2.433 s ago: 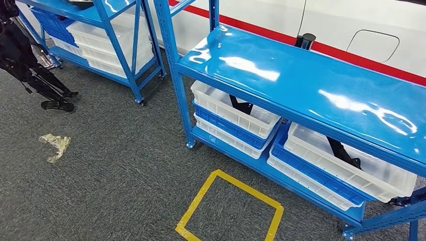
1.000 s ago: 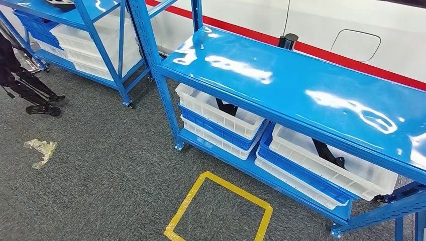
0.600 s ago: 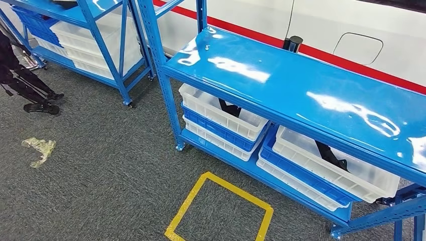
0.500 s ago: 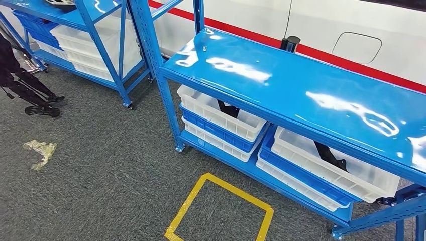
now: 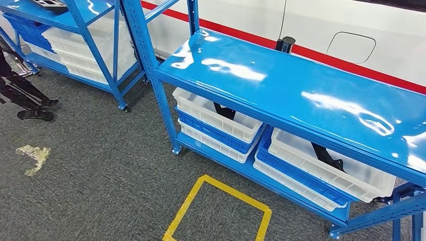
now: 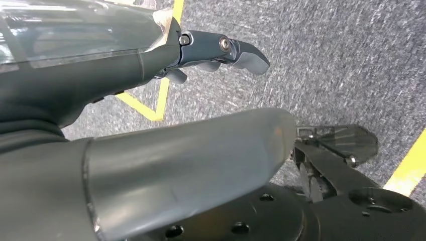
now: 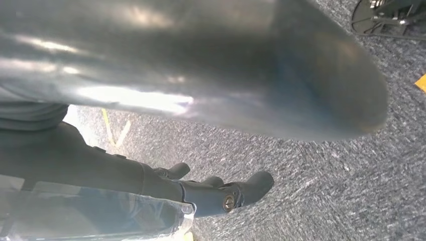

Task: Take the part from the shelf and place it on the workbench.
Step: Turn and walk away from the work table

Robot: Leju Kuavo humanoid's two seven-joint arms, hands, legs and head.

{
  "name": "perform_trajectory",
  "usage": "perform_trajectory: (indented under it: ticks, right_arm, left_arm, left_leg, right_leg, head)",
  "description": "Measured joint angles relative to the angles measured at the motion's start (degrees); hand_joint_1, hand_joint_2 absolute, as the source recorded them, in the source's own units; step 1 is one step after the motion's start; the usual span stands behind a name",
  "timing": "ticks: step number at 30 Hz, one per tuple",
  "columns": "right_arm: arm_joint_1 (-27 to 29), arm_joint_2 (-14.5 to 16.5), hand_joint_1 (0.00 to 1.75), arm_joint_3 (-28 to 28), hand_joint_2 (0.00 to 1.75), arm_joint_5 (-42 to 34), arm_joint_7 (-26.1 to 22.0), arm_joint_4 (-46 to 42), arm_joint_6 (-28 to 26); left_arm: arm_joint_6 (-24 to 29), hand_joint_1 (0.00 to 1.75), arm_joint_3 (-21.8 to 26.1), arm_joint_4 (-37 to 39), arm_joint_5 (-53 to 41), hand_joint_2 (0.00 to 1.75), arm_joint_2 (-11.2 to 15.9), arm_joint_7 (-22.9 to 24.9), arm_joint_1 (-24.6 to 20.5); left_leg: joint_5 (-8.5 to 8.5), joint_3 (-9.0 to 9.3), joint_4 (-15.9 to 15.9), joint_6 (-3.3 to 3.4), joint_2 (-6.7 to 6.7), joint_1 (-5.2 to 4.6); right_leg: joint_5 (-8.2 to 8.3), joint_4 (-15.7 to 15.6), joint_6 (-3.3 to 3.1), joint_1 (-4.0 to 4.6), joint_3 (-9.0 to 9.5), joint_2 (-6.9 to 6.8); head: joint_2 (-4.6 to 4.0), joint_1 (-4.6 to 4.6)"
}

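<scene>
Under the blue shelf [image 5: 301, 95], black parts [image 5: 326, 156] lie in white bins [image 5: 321, 168], while the left hand [image 6: 221, 50] and right hand [image 7: 221, 193] hang over carpet [image 5: 100, 175], fingers loosely extended, holding nothing.

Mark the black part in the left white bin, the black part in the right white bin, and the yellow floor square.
left black part [image 5: 224, 111], head view, its visible upper end
right black part [image 5: 327, 157], head view, mid-body
yellow floor square [image 5: 184, 210], head view, left tape edge

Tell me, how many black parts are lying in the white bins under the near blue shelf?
2: one black part in the left white bin, another in the right white bin. The shelf top may hide more.
</scene>
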Motion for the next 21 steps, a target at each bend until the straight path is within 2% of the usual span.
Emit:
perform_trajectory:
  ticks: [2,4,5,7,8,9,10,11,12,13,14,16,18,19,20,21]
  right_arm:
    - [0.00,-0.04,0.00,-0.02,0.00,0.02,0.00,-0.01,0.00]
    - [0.01,-0.07,0.00,-0.02,0.00,0.03,0.00,-0.02,0.00]
    - [0.02,-0.10,0.00,-0.03,0.00,0.03,0.00,-0.02,0.00]
    - [0.03,-0.16,0.00,-0.04,0.00,0.07,0.00,-0.02,0.00]
    - [0.10,-0.21,0.00,-0.04,0.00,0.09,0.00,-0.02,0.00]
    - [0.21,-0.23,0.00,-0.04,0.00,0.14,0.00,-0.02,0.00]
    - [0.33,-0.26,0.00,-0.04,0.00,0.20,0.00,-0.02,0.00]
    - [0.43,-0.32,0.00,-0.04,0.00,0.24,0.00,-0.02,0.00]
    - [0.49,-0.38,0.00,-0.04,0.00,0.28,0.00,-0.02,0.00]
    - [0.49,-0.44,0.00,-0.04,0.00,0.29,0.00,-0.02,0.00]
    - [0.45,-0.49,0.00,-0.04,0.00,0.31,0.00,-0.02,0.00]
    - [0.34,-0.52,0.00,-0.04,0.00,0.34,0.00,-0.02,0.00]
    - [0.34,-0.53,0.00,-0.04,0.00,0.39,0.00,-0.04,0.00]
    - [0.37,-0.55,0.00,-0.04,0.00,0.42,0.00,-0.05,0.00]
    - [0.37,-0.55,0.00,-0.04,0.00,0.46,0.00,-0.07,0.00]
    - [0.35,-0.57,0.00,-0.04,0.00,0.50,0.00,-0.07,0.00]
  left_arm:
    - [-0.15,0.00,0.00,0.00,-0.07,0.00,0.02,0.01,0.02]
    - [-0.21,0.00,0.00,0.00,-0.10,0.00,0.02,0.01,0.04]
    - [-0.23,0.00,0.00,0.00,-0.11,0.00,0.01,0.01,0.04]
    - [-0.27,0.00,0.00,0.00,-0.11,0.00,0.01,0.01,0.01]
    - [-0.28,0.00,0.00,0.00,-0.11,0.00,0.01,0.02,0.02]
    - [-0.28,0.00,0.00,0.00,-0.11,0.00,0.01,0.04,0.07]
    - [-0.28,0.00,0.01,0.00,-0.11,0.00,0.01,0.07,0.12]
    - [-0.28,0.00,0.01,0.00,-0.11,0.00,0.01,0.09,0.17]
    - [-0.28,0.00,0.02,0.01,-0.11,0.00,0.01,0.11,0.20]
    - [-0.28,0.00,0.02,0.01,-0.11,0.00,0.00,0.12,0.19]
    - [-0.28,0.00,0.02,0.01,-0.11,0.00,-0.01,0.13,0.15]
    - [-0.28,0.00,0.02,0.00,-0.10,0.00,-0.02,0.14,0.04]
    - [-0.28,0.00,0.01,-0.02,-0.10,0.00,0.01,0.15,-0.07]
    - [-0.29,0.00,0.01,-0.03,-0.11,0.00,0.02,0.16,-0.11]
    - [-0.31,0.00,0.01,-0.04,-0.11,0.00,0.04,0.16,-0.11]
    - [-0.33,0.00,0.00,-0.04,-0.13,0.00,0.03,0.16,-0.09]
  left_leg:
    - [0.15,0.35,-0.46,0.95,0.02,-0.09]
    - [0.35,0.91,-1.05,1.74,0.12,0.08]
    - [0.29,1.08,-1.17,2.02,0.20,0.09]
    - [-0.07,1.35,-1.20,2.48,0.28,-0.09]
    - [-0.33,1.57,-1.20,2.62,0.27,-0.19]
    - [-0.64,1.91,-1.19,2.66,0.21,-0.26]
    - [-1.01,2.39,-1.19,2.61,0.14,-0.30]
    - [-1.44,2.99,-1.19,2.49,0.08,-0.30]
    - [-1.92,3.50,-1.18,2.28,0.04,-0.35]
    - [-2.49,3.93,-1.16,2.01,0.02,-0.46]
    - [-2.98,4.22,-1.17,1.71,0.01,-0.57]
    - [-3.70,4.64,-1.34,1.10,0.02,-0.65]
    - [-4.36,4.85,-0.80,0.46,0.04,-0.41]
    - [-5.29,4.11,0.99,0.09,0.03,-0.30]
    - [-6.69,2.50,4.16,-0.25,0.00,-0.15]
    - [-8.31,0.01,8.39,-0.56,-0.01,-0.02]
  right_leg:
    - [-0.23,-0.04,0.70,-0.02,0.28,-0.11]
    - [-1.28,2.01,0.88,0.03,-0.44,-0.26]
    - [-2.45,4.72,0.66,-0.03,-1.79,-0.31]
    - [-5.32,12.49,0.28,0.07,-6.19,-0.30]
    - [-6.15,15.75,0.34,0.08,-8.25,-0.31]
    - [-5.91,16.92,0.65,0.09,-9.34,-0.31]
    - [-4.56,15.43,1.14,0.08,-9.12,-0.33]
    - [-2.41,11.67,1.65,0.07,-7.77,-0.39]
    - [-0.18,7.32,1.88,0.12,-5.97,-0.51]
    - [1.42,3.68,1.76,0.26,-4.30,-0.60]
    - [2.23,1.53,1.36,0.42,-3.18,-0.67]
    - [2.11,0.73,0.31,0.77,-2.43,-0.64]
    - [1.76,0.46,-0.51,0.31,-1.82,-0.55]
    - [1.53,0.29,-0.97,0.03,-1.40,-0.53]
    - [1.25,0.18,-1.42,-0.23,-0.93,-0.52]
    - [0.90,0.16,-1.77,-0.21,-0.55,-0.53]
  head:
    - [0.01,0.01]
    - [0.01,0.16]
    - [0.00,0.28]
    - [0.00,0.44]
    - [0.00,0.45]
    - [0.00,0.46]
    - [0.00,0.48]
    - [0.00,0.51]
    - [0.00,0.57]
    - [0.00,0.61]
    - [0.00,0.61]
    - [0.00,0.60]
    - [0.01,0.51]
    - [0.01,0.40]
    - [0.01,0.29]
    - [0.00,0.20]
